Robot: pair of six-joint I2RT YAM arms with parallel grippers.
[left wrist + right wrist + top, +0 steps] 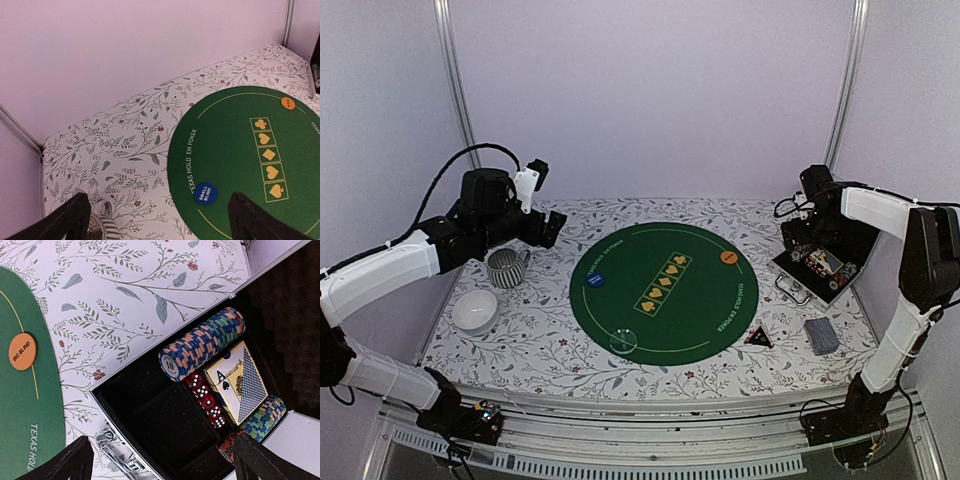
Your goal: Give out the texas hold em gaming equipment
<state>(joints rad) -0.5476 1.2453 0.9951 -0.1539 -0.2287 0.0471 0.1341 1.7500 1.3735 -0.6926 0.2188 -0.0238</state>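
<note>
Wide apart and empty, the left fingers (67, 220) hang near the striped mug (506, 267). The right fingers (75, 460), just as wide, hang over an open case (150, 415) holding chip rolls (202, 344). A blue button (205, 193) and an orange button (22, 351) lie on the green mat (665, 290). A card deck (821, 336) rests on the table (570, 365) to its right.

lite: bright, even, purplish cast | shadows: faint | top view: lo-res, edges bowed
</note>
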